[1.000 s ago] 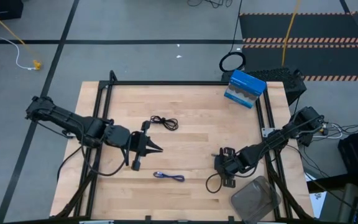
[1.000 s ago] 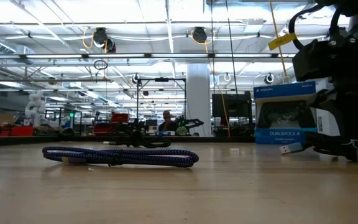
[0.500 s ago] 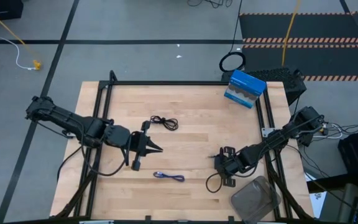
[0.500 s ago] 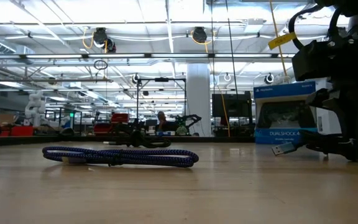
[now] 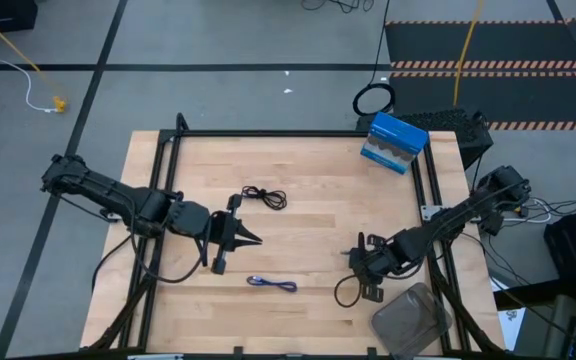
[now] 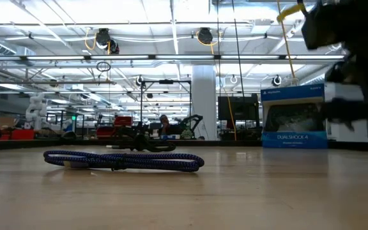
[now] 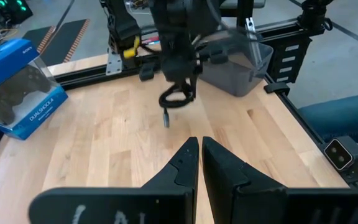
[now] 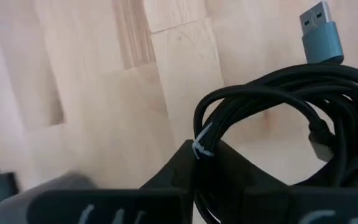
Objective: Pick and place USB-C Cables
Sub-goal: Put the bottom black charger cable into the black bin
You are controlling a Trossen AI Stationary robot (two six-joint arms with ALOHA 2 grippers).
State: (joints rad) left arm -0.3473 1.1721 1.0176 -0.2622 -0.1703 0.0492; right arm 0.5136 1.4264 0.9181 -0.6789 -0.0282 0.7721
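My right gripper (image 5: 365,268) is shut on a black coiled USB-C cable (image 5: 347,292) above the table's near right part. It also shows in the left wrist view (image 7: 179,65), with the cable (image 7: 176,99) below it. A second black cable (image 5: 265,197) lies flat at mid-table. The blue-purple cable (image 5: 273,285) lies flat near the front edge and shows in the low view (image 6: 123,160). My left gripper (image 5: 251,238) is shut and empty, between the two lying cables. My right gripper pinches the bundled strands of the black cable between its two fingers, beside the white tie (image 8: 201,147). The fingers come from above, pointing down. The coil hangs below them, clear of the table, with its plug end (image 7: 166,118) dangling lowest.
A grey see-through container (image 5: 408,318) stands at the near right corner, just beside my right gripper. A blue DualShock box (image 5: 395,142) stands at the far right. A black frame (image 5: 268,133) runs around the wooden table.
My right gripper has risen with the black cable and drifted slightly toward the table's right edge. The cable and its plug, which lay on the table in the low view, are now lifted clear of it.
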